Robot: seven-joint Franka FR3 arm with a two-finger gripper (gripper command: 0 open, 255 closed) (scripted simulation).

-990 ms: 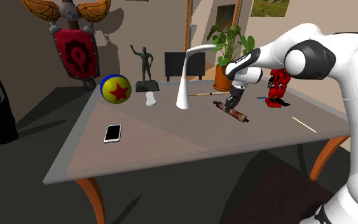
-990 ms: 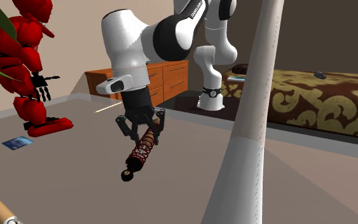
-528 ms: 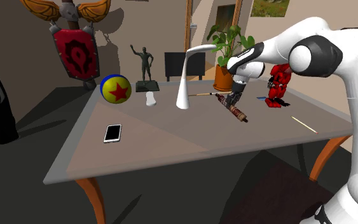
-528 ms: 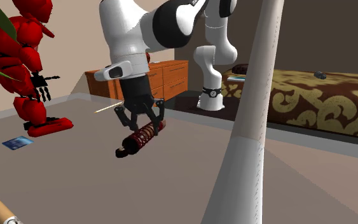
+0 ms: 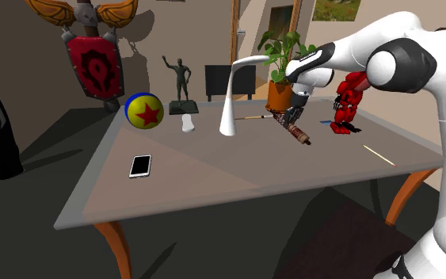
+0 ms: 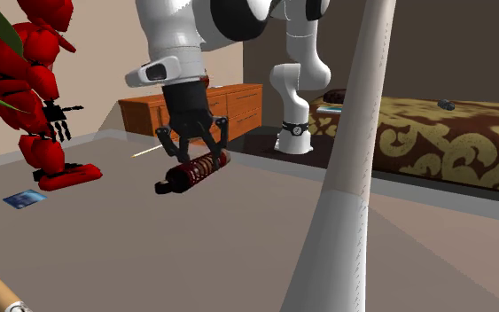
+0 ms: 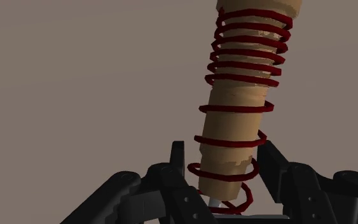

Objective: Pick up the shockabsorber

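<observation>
The shock absorber (image 5: pixel 294 129) is a tan cylinder wound with a dark red spring (image 7: pixel 242 83) and dark ends. My black gripper (image 5: pixel 295 117) is shut on it and holds it in the air above the grey table (image 5: pixel 213 170), tilted. In the second exterior view the shock absorber (image 6: pixel 191 172) hangs nearly level under the gripper (image 6: pixel 194 158), well off the tabletop. In the wrist view the gripper (image 7: pixel 225 181) clasps its near end between the fingers.
On the table stand a white curved lamp (image 5: pixel 230 95), a starred yellow-blue ball (image 5: pixel 144 110), a dark figurine (image 5: pixel 181 83), a potted plant (image 5: pixel 280 67), a red robot toy (image 5: pixel 345 103), a white phone (image 5: pixel 140 165) and a thin stick (image 5: pixel 378 154). A bed (image 6: pixel 433 133) lies beyond.
The gripper has risen with the shock absorber clasped in it; the shock absorber is now well off the tabletop.
</observation>
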